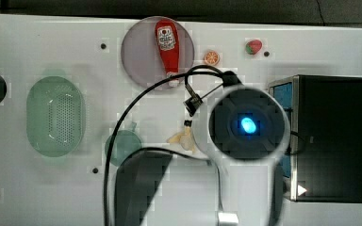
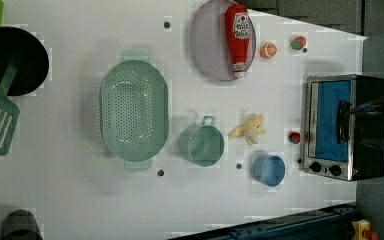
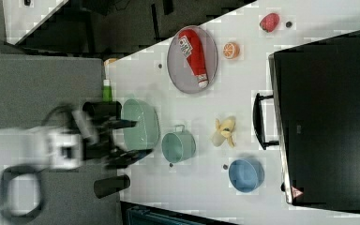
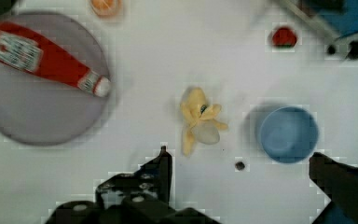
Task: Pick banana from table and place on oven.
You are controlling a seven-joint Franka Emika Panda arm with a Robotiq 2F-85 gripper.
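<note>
The pale yellow banana [image 1: 181, 139] [image 2: 250, 129] [image 3: 225, 131] [image 4: 196, 116] lies on the white table [image 1: 52, 37], apart from the oven's [image 1: 334, 141] [image 2: 340, 125] [image 3: 328, 117] glass door. My gripper [image 4: 244, 168] [image 3: 129, 139] hangs well above the table, open, with nothing between its fingers [image 4: 163, 163]. In the wrist view the banana sits just beyond the fingertips, nearer one finger. In the top view my arm [image 1: 249, 125] covers the table between the banana and the oven. The oven's black top is bare.
A ketchup bottle [image 2: 239, 35] lies on a grey plate [image 2: 207, 45]. An orange slice [image 2: 268, 50] and strawberries [image 2: 298, 43] [image 2: 294, 137] lie nearby. A green cup [image 2: 202, 145], blue bowl [image 2: 269, 170] and green colander [image 2: 134, 116] flank the banana.
</note>
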